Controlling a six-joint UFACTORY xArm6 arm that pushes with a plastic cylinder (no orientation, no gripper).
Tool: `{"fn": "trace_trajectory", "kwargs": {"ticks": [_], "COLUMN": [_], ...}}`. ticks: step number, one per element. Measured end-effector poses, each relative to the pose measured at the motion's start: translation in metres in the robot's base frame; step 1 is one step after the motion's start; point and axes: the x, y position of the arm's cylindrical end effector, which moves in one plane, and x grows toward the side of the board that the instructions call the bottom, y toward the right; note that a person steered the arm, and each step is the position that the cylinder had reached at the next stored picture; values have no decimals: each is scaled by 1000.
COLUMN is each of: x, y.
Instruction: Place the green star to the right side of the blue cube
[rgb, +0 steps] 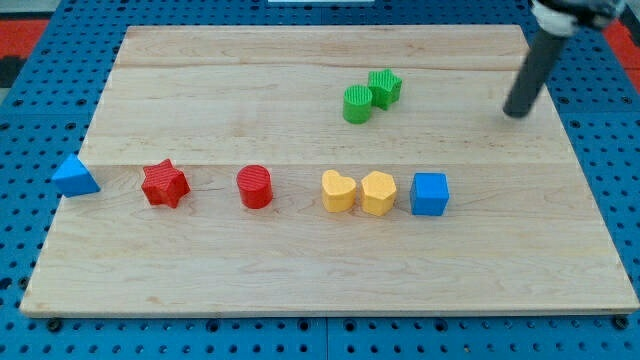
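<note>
- My tip (518, 112) is sitting near the view's right edge of the wooden board (300, 270), upper half, touching no block.
- No gripper here, just a dark rod slanting down from the view's top right; nothing is being held or pushed.
- Green star (385, 87) is lying in the upper part of the board, well to the view's left of my tip, roughly level with it.
- Green cylinder (357, 105) is sitting just beside the star, on its lower left, looking like it is touching.
- Blue cube (430, 194) is resting lower down, below and slightly right of the star, well apart from it.
- Space on the cube's right is showing bare wood.
- Two yellow blocks are lining up left of the cube: yellow heart (338, 190) and another yellow block (378, 193), shape hard to tell, the pair touching or nearly.
- Red cylinder (255, 187) and red star (165, 184) are continuing the row leftward, spaced apart.
- Blue triangle (75, 177) is hanging at the board's left edge, partly off it.
</note>
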Motion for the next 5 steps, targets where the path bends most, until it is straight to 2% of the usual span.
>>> {"fn": "trace_trajectory", "kwargs": {"ticks": [1,2,3,4,5], "x": [-93,-136,-134,-77,-25], "y": [-11,-97,-199,-220,-215]}}
